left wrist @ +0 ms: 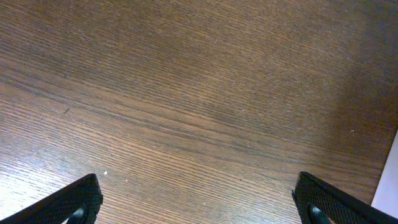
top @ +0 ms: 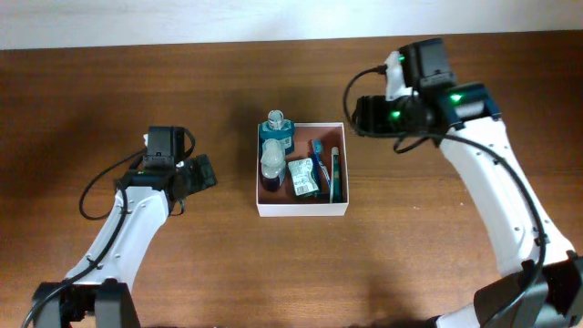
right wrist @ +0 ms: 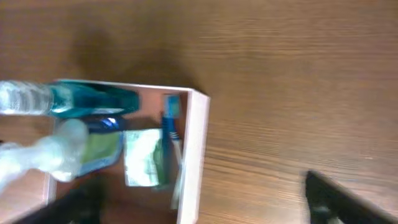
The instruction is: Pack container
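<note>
1 container [top: 301,210] at table [top: 137,82] ctr, open side up; square, no long axis, walls approx parallel w/ table edges. Inside: 1 teal bottle [top: 276,129], 1 clear bottle [top: 271,164], 1 packet [top: 303,179], 1 toothbrush [top: 319,157]. L gripper [top: 202,173] & R gripper [top: 356,116]: both wide.

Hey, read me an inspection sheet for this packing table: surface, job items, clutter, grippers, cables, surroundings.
Surface: brown wooden table, no marks seen.
Job's things: container at centre, holding a teal bottle, clear bottle, green-and-white packet, blue toothbrush and dark flat item.
Clutter: nothing seen.
Grippers: left gripper open over bare wood; right gripper open, empty, near the container's far right corner.
Cables: left cable loops beside its arm; right cable arcs by the wrist.
Surroundings: pale strip beyond the far edge.
</note>
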Robot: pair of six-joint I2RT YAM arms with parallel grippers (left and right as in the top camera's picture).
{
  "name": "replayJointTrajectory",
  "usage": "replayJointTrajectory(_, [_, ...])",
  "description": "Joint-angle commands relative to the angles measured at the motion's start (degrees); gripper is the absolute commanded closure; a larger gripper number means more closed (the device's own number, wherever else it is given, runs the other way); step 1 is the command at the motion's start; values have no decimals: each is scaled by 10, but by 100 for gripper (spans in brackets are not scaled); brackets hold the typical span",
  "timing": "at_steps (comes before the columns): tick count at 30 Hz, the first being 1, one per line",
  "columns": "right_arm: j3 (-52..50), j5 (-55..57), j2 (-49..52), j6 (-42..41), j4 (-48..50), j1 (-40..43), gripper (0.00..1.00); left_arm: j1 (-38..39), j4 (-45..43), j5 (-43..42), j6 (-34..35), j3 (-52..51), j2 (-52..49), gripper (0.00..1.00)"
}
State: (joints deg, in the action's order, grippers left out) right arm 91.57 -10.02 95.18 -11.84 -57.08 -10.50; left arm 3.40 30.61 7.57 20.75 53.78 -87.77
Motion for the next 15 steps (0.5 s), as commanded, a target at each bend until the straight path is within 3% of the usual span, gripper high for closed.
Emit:
replayJointTrajectory(1, [7,3,-7,9,-9,18,1,-1,0,4,-5,-3,-4,1])
replayJointTrajectory(15, [7,3,-7,9,-12,26,2,-1,0,4,-5,-3,-4,1])
